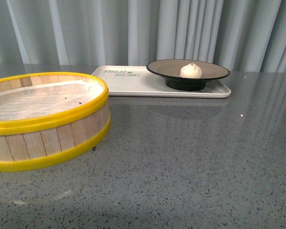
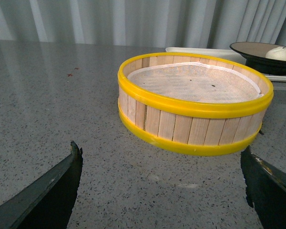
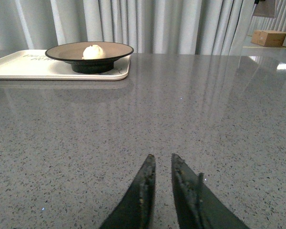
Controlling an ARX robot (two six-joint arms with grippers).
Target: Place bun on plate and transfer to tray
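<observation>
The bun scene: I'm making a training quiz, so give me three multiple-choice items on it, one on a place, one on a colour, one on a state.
1. Where is the bun?
A. In the steamer basket
B. On the plate
C. On the bare table

2. What colour are the bands of the steamer basket?
A. Yellow
B. Red
C. Black

3. How do the grippers stand?
A. Both wide open
B. Right holds the bun
C. Left open, right nearly closed and empty

Answers:
1 B, the bun sits on the plate, which stands on the tray.
2 A, both bands are yellow.
3 C, the left gripper is spread wide; the right gripper shows a slim gap.
</observation>
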